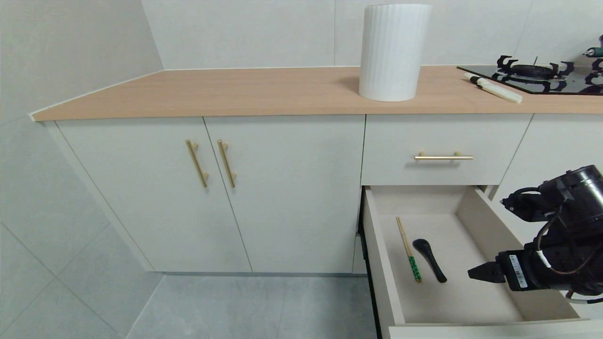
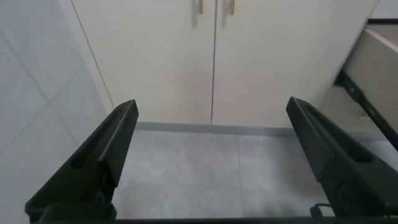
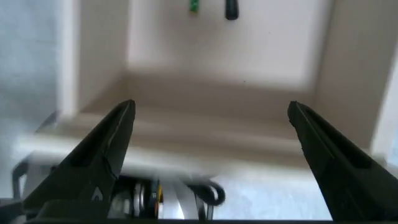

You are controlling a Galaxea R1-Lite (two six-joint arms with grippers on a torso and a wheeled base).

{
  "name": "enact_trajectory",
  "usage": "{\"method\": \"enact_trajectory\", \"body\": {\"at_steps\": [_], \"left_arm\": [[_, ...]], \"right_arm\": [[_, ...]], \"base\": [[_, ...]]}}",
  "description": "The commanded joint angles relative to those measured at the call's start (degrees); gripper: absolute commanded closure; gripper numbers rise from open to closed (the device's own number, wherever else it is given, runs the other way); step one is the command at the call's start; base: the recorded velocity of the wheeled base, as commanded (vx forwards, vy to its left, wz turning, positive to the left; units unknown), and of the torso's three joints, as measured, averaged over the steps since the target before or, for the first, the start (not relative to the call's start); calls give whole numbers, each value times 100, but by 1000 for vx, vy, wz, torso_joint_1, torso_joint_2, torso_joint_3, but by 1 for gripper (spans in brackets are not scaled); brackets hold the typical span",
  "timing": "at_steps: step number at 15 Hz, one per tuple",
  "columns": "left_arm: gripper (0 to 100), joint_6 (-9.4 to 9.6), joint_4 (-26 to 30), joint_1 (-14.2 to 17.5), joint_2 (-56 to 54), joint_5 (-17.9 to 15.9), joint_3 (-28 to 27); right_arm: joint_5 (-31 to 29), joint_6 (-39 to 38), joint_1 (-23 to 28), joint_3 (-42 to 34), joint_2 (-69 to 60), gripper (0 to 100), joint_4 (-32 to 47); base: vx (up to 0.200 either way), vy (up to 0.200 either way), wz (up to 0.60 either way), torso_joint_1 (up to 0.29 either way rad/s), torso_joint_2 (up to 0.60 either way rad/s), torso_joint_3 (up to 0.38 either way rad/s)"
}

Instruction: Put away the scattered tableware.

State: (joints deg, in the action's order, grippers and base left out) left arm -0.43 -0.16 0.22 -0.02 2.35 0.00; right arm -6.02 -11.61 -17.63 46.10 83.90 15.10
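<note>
Claw of right arm (image 3: 210,107) gapes wide, empty.

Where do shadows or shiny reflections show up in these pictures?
Head view: the white canister casts a soft shadow leftward on the counter; the glass hob mirrors its grates. Left wrist view: floor evenly lit, no glare.
</note>
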Motion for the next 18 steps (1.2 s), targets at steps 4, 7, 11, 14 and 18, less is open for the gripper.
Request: {"method": "enact_trajectory", "body": {"at_steps": [4,7,11,14,18], "left_arm": [[0,-1,-2,4,2,2,0],[0,-1,-2,4,2,2,0],[0,-1,-2,4,2,2,0],[0,-1,-2,4,2,2,0],[0,-1,-2,4,2,2,0]], "right_arm": [[5,220,-215,144,-260,0,880],[49,308,-399,303,399,0,1873],[57,79,-391,408,1173,0,1935],[13,-211,-329,443,1428,0,1487],[13,-211,-180,364,1472,0,968]], "base": [[-50,0,0,2,1,1],[0,0,0,0,0,0],[0,0,0,0,0,0],[0,0,0,0,0,0],[0,0,0,0,0,0]]}}
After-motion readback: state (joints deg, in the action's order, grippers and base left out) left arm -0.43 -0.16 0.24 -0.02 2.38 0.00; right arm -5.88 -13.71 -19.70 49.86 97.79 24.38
